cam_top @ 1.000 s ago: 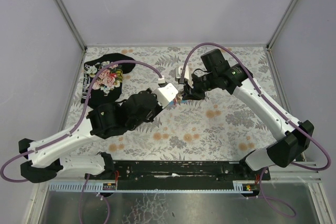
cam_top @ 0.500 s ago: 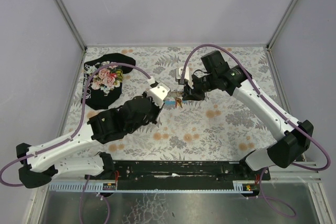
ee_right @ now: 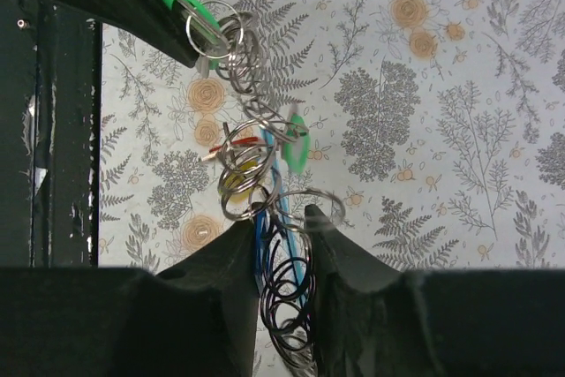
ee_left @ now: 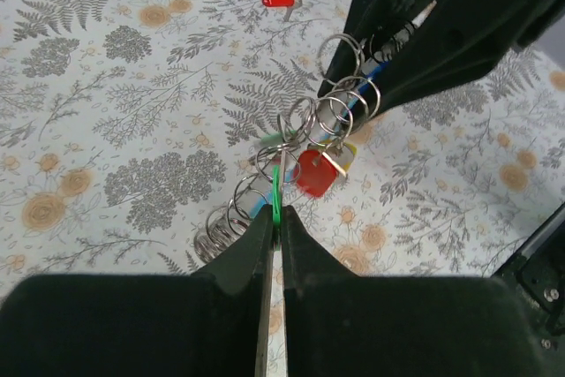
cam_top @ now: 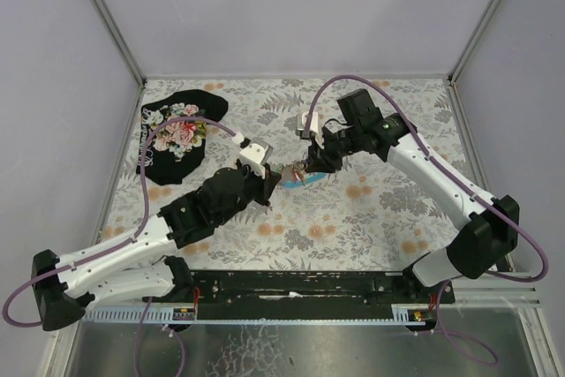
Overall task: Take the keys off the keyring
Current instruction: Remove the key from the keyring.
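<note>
The keyring [ee_left: 305,125] is a string of silvery rings with a light-blue fob, stretched in the air between my two grippers. Its keys [cam_top: 290,175] hang mid-chain: a red head [ee_left: 313,172], a yellow head [ee_left: 344,156] and a green one [ee_right: 297,143]. My left gripper [ee_left: 275,218] is shut on another green key head [ee_left: 275,193] at one end. My right gripper [ee_right: 282,222] holds the far end, with the rings and blue fob [ee_right: 284,209] between its jaws. In the top view, the left gripper [cam_top: 271,179] and right gripper [cam_top: 311,165] sit close together.
A loose red-headed key [ee_left: 278,0] lies on the floral table cover beyond the chain. A black floral cloth [cam_top: 177,134] lies at the back left. Grey walls close in the table on three sides.
My left gripper has moved down with the green key, stretching the ring chain out. The right gripper has dipped slightly and its jaws have eased a little wider.
</note>
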Available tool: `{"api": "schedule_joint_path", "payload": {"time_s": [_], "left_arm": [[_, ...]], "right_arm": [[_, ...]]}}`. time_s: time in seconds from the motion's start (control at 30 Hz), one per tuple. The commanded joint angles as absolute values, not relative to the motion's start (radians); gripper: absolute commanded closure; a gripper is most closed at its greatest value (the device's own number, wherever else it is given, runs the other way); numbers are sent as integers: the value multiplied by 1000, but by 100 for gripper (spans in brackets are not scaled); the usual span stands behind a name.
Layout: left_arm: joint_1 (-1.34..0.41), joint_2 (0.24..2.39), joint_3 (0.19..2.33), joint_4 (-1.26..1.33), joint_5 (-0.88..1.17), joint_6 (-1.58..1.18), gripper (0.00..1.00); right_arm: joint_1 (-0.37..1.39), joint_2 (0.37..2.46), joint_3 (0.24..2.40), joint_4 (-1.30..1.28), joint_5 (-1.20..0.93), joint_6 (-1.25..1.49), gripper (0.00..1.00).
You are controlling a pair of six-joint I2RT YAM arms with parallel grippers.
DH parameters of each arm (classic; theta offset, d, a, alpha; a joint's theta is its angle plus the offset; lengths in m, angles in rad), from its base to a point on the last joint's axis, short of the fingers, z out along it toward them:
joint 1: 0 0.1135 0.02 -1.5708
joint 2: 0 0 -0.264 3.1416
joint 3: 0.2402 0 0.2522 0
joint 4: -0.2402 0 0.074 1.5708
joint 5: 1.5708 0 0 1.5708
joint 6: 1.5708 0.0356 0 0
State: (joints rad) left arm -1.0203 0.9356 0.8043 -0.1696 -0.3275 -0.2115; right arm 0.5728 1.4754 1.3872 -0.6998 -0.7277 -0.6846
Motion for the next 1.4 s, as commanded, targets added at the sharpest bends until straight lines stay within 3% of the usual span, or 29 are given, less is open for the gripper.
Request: {"api": "schedule_joint_path", "payload": {"time_s": [0.0, 0.4, 0.57, 0.67, 0.73, 0.83, 0.93, 1.23, 1.37], "left_arm": [[-950, 932, 734, 75, -214, -291, 100], [-809, 999, 552, 318, -18, -525, 100], [-809, 1031, 545, 321, -53, -644, 100], [-809, 1043, 530, 323, -86, -717, 100], [-809, 1056, 514, 339, -95, -759, 100], [-809, 1086, 504, 342, -114, -846, 100], [-809, 1114, 521, 306, -124, -921, 100], [-808, 1187, 695, -24, -162, -1155, 100], [-809, 1242, 795, -206, -167, -1269, 100]], "right_arm": [[543, 1520, 1396, -662, -808, -650, 66], [446, 1560, 1415, -745, -871, -661, 40], [446, 1549, 1346, -703, -1095, -603, 43], [446, 1561, 1237, -502, -1212, -348, 57], [446, 1549, 1153, -332, -1201, -150, 60], [454, 1493, 1065, -204, -1138, -83, 59], [463, 1477, 1032, -169, -1103, -154, 53], [589, 1475, 1047, -218, -926, -413, 47], [610, 1449, 1047, -254, -827, -490, 33]]}}
